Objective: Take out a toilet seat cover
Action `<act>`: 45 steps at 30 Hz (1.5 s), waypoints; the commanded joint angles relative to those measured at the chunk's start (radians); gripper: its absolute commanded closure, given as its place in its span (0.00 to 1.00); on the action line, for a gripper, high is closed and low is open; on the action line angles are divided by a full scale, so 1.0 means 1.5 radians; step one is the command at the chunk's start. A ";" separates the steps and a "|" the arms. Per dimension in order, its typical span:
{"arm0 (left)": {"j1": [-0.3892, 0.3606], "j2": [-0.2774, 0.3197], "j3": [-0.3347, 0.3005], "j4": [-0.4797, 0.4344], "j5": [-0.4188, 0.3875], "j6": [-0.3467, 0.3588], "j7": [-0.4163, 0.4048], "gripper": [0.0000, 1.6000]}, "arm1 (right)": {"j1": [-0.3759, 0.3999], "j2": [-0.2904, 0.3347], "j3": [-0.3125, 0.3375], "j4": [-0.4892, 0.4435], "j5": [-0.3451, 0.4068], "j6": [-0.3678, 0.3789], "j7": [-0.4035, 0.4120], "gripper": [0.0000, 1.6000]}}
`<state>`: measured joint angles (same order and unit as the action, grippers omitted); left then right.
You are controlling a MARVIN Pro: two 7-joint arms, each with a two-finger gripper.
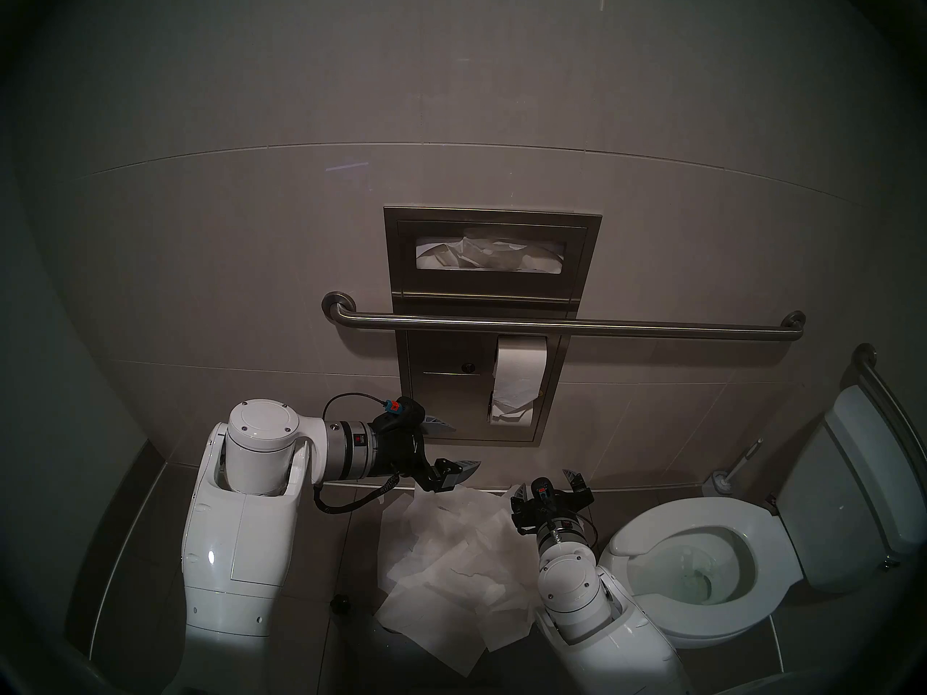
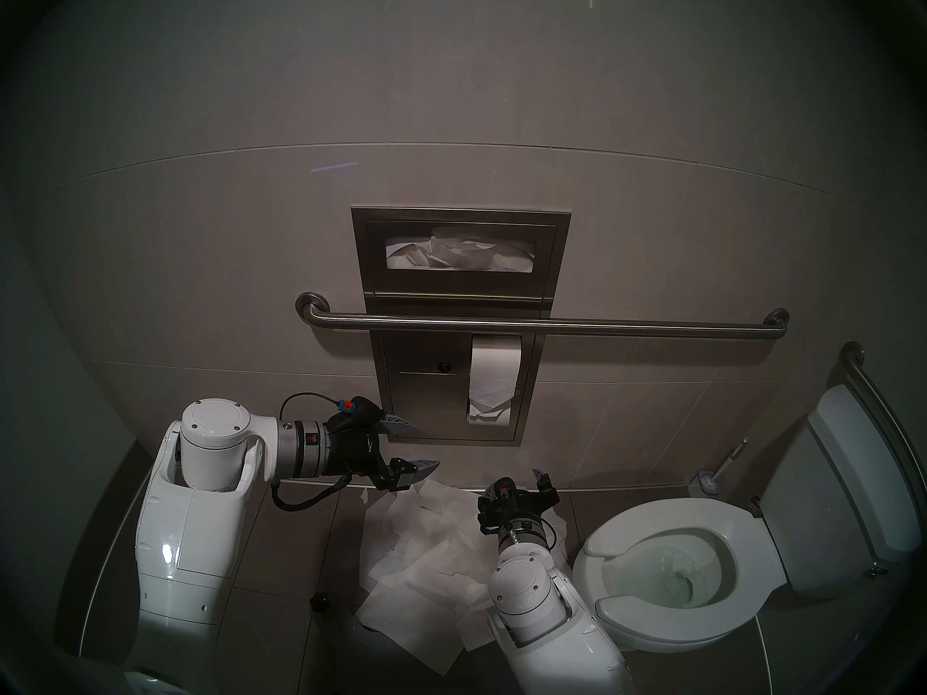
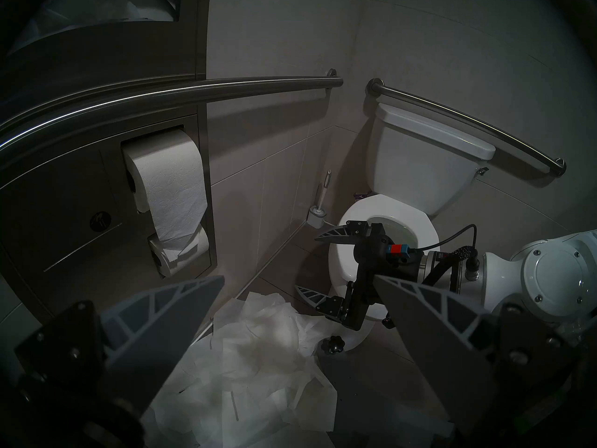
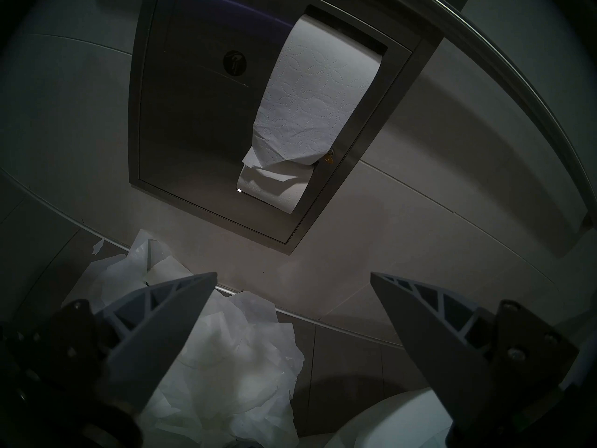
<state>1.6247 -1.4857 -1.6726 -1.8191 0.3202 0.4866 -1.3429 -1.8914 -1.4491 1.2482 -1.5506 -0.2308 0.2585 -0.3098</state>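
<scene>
Crumpled white toilet seat covers [image 1: 489,255] [image 2: 459,255] fill the slot at the top of the steel wall dispenser [image 1: 491,298]. Several more thin white sheets [image 1: 451,553] [image 3: 258,356] [image 4: 232,356] lie spread on the floor between my arms. My left gripper [image 1: 459,445] [image 2: 419,445] [image 3: 299,277] is open and empty, low by the dispenser's lower left corner, far below the slot. My right gripper [image 1: 544,481] [image 2: 516,481] [image 4: 293,273] is open and empty too. It hovers over the floor sheets and points at the wall under the toilet paper roll [image 1: 519,373] [image 4: 307,108].
A steel grab bar [image 1: 577,323] crosses the dispenser between the slot and the roll. The toilet [image 1: 702,568] stands at the right, with a second bar [image 1: 878,393] behind its tank. A toilet brush [image 1: 727,483] sits by the wall. A small black knob [image 1: 340,602] lies on the floor.
</scene>
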 commanded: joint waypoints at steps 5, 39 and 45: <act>-0.010 -0.004 0.001 -0.012 -0.004 -0.001 -0.002 0.00 | 0.073 0.049 -0.014 -0.033 -0.059 -0.003 0.015 0.00; -0.010 -0.007 -0.002 -0.011 0.001 -0.005 -0.006 0.00 | 0.266 0.077 -0.027 -0.043 -0.236 -0.006 0.198 0.00; -0.010 -0.008 -0.002 -0.011 0.002 -0.005 -0.007 0.00 | 0.292 0.063 -0.012 -0.041 -0.203 -0.008 0.230 0.00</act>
<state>1.6255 -1.4917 -1.6767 -1.8138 0.3308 0.4789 -1.3507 -1.5500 -1.3287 1.2034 -1.5809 -0.5707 0.2553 0.0113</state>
